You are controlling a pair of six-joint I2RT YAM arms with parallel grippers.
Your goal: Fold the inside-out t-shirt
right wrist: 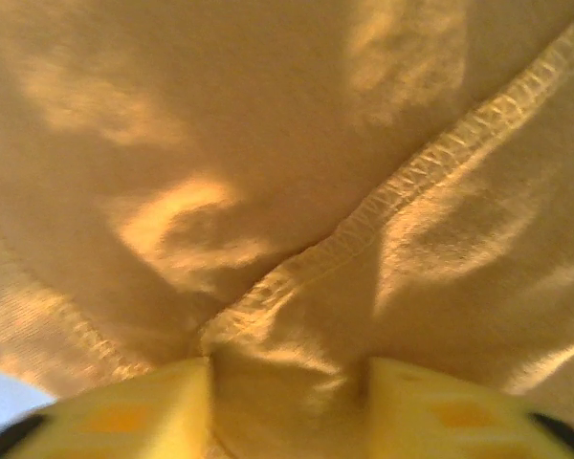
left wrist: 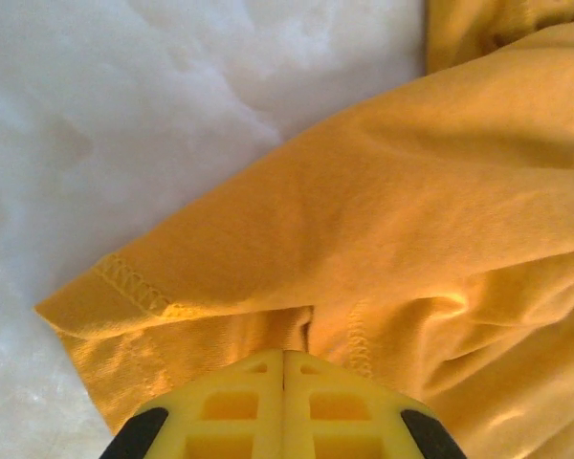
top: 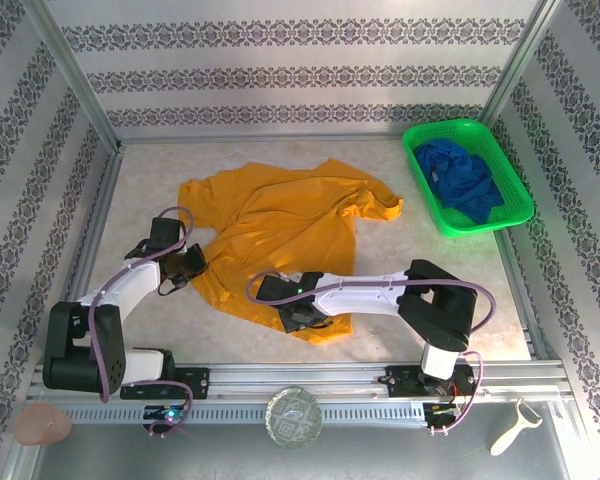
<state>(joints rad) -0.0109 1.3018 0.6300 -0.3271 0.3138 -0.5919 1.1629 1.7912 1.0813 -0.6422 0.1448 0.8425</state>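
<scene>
The inside-out t-shirt [top: 280, 215] has the closed, empty left gripper just above it, near its edge. A fold is straddled by the half-parted right gripper [right wrist: 287, 402], perhaps gripped.

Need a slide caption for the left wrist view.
Left gripper, jaws shut, empty, over the orange t-shirt near its hemmed edge on the white table.

Blind spots
Right wrist view blurred; I can't tell if the right gripper [right wrist: 287, 397] pinches the shirt [right wrist: 268, 143]. Left gripper [left wrist: 285, 361] cut off at bottom edge. Right arm [top: 380, 292] hides part of shirt's near edge.
</scene>
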